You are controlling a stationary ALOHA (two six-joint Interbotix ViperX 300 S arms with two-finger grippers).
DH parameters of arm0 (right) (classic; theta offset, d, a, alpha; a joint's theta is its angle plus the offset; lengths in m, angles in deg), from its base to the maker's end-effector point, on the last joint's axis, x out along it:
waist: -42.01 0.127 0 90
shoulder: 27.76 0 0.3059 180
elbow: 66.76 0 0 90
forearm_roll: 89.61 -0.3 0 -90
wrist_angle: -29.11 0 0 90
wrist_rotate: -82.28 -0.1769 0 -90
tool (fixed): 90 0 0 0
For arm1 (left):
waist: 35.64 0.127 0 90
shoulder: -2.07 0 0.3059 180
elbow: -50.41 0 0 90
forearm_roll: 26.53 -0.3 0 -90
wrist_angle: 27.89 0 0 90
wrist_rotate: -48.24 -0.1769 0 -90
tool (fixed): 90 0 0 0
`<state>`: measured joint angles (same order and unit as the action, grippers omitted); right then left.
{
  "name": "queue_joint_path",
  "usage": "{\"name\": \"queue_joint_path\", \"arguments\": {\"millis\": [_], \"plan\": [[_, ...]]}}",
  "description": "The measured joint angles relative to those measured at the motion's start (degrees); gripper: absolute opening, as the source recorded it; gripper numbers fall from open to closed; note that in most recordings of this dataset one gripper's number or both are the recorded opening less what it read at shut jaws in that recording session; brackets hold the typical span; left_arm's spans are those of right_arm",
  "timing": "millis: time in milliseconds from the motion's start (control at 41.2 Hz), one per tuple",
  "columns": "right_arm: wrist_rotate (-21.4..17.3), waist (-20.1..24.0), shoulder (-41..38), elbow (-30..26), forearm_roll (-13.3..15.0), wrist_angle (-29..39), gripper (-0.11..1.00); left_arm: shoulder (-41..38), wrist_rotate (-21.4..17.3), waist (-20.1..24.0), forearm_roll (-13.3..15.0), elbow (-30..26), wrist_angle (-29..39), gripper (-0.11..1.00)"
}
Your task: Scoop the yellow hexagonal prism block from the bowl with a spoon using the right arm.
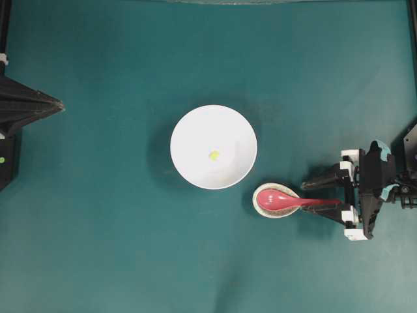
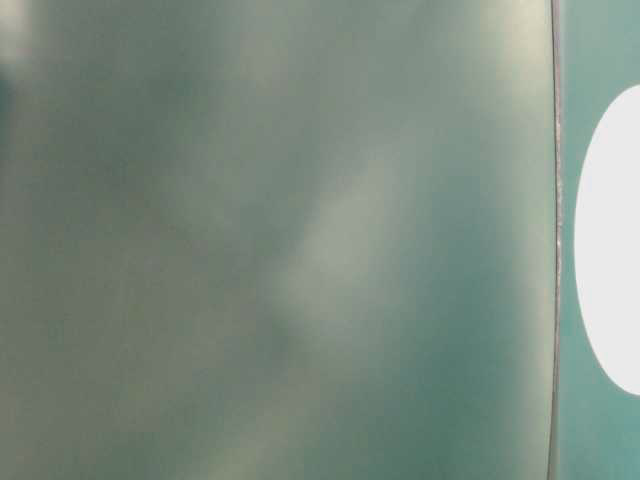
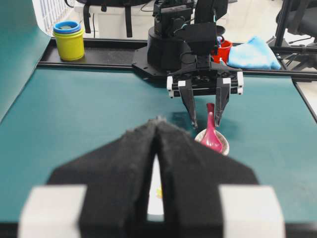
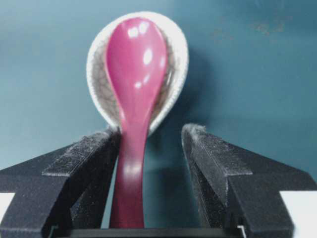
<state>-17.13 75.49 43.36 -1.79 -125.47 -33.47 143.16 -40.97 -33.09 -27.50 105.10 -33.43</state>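
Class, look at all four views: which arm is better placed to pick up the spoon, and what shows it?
The right. Its open pincer already straddles the spoon handle, which lies in the spoon rest. The left pincer sits shut at the table's far edge, away from both spoon and bowl.

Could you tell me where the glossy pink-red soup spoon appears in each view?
Overhead: glossy pink-red soup spoon right of centre, lower half.
Table-level: not in it.
Left wrist: centre-right, below the right hand.
Right wrist: centre-left, handle between the fingers.
Shared landmark: speckled beige spoon rest under its scoop.
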Motion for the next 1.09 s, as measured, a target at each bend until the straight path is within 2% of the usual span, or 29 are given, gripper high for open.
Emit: {"name": "queue_joint_path", "arguments": {"millis": [316, 510, 753, 1093], "plan": [[-0.26, 0.79, 0.00, -0.53, -1.05, -0.09, 0.57, 0.00, -0.09, 0.00, 0.00, 0.00, 0.18, 0.03], [-0.35, 1.85, -0.09, -0.97, -4.04, 0.53, 0.56, 0.00, -0.09, 0.00, 0.00, 0.00, 0.35, 0.03], [-0.35, 5.19, -0.26, -1.14, -7.47, 0.62, 0.47, 0.00, 0.00, 0.00, 0.00, 0.00, 0.62, 0.03], [0.26, 5.54, -0.97, -0.79, -7.73, -0.62, 0.46, 0.00, -0.09, 0.00, 0.00, 0.00, 0.70, 0.03]]}}
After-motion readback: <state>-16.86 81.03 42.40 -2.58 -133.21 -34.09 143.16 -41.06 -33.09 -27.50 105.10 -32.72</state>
